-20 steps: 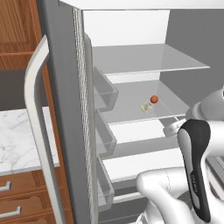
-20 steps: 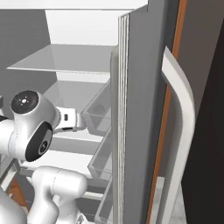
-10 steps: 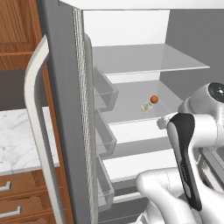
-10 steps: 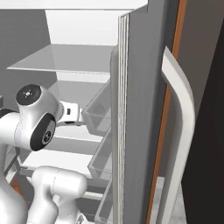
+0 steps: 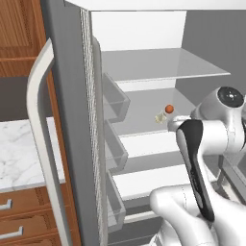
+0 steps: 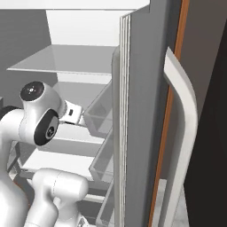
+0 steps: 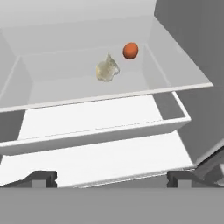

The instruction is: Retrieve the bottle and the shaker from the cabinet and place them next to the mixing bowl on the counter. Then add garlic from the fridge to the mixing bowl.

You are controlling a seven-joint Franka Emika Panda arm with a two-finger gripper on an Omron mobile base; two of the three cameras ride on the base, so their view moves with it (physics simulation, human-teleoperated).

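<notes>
The fridge (image 5: pixel 72 120) stands open, its door swung to the left. The garlic (image 7: pixel 107 69), a small off-white bulb, lies on a translucent middle shelf (image 7: pixel 57 87) toward the front. In the left base view the garlic (image 5: pixel 159 117) sits just beyond my hand. My gripper (image 7: pixel 111 177) is open with nothing between its fingertips (image 7: pixel 41 177). It hovers in front of the shelf, short of the garlic and a little below it. The bottle, shaker and mixing bowl are out of view.
A small orange-red ball (image 7: pixel 130 50) rests just right of the garlic. Door bins (image 5: pixel 115 101) line the open door with its pale bar handle (image 5: pixel 41 144). Marble counter (image 5: pixel 19 158) and wooden cabinet (image 5: pixel 19 29) lie left of the fridge.
My arm has risen and pushed the hand a little further toward the middle shelf. The gripper stays open, and the garlic and ball have not moved.
</notes>
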